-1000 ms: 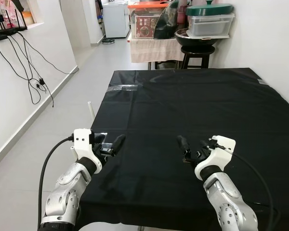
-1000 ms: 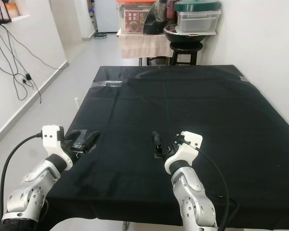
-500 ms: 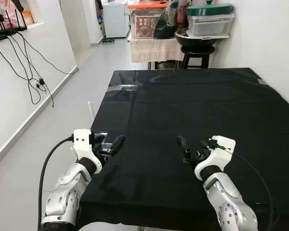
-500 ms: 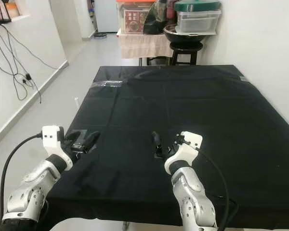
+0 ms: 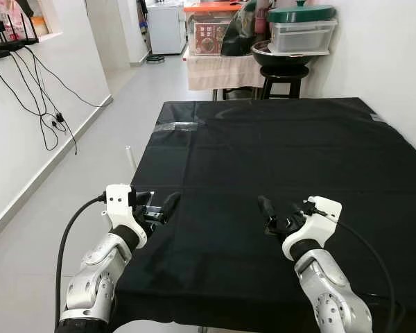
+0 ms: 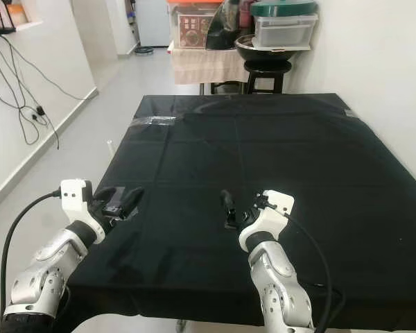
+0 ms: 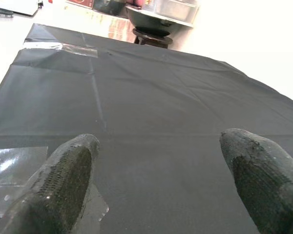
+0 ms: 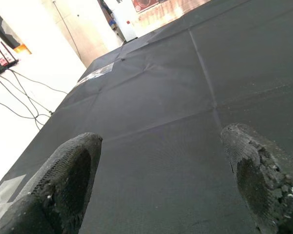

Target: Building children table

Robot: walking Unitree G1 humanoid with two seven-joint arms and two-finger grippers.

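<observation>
1. Nearest the camera, two silver jointed arms rise from the bottom edge, each ending in a white plastic wrist block; a black cable loops from each.
2. The left tool (image 5: 158,208) hovers over the near left corner of the desk, its two black fingers spread apart with nothing between them. The wrist view shows the rubbery, finely dimpled pads (image 7: 63,180).
3. The right tool (image 5: 279,215) hangs above the near middle of the cloth, fingers likewise parted and holding nothing; its worn pad (image 8: 256,178) looks scuffed.
4. Both arms are cut off at the lower edge of the head views.
5. The desk (image 5: 284,152) is wholly covered by a matte black cloth (image 6: 263,146) with faint fold creases in a grid. What lies under it is hidden, so the desk's own material cannot be told.
6. Clear shiny tape (image 5: 178,126) fixes the cloth at the far left; another piece (image 7: 10,161) lies under the left tool.
7. No loose parts of a children's table can be seen on the cloth.
8. Left of the desk lie pale grey floor tiles (image 5: 90,159) and a white wall with dangling black cables (image 5: 45,104).
9. Beyond the far edge stands a black round stool (image 5: 286,76) carrying a dark bowl and a clear lidded box (image 5: 304,31) with a green top.
</observation>
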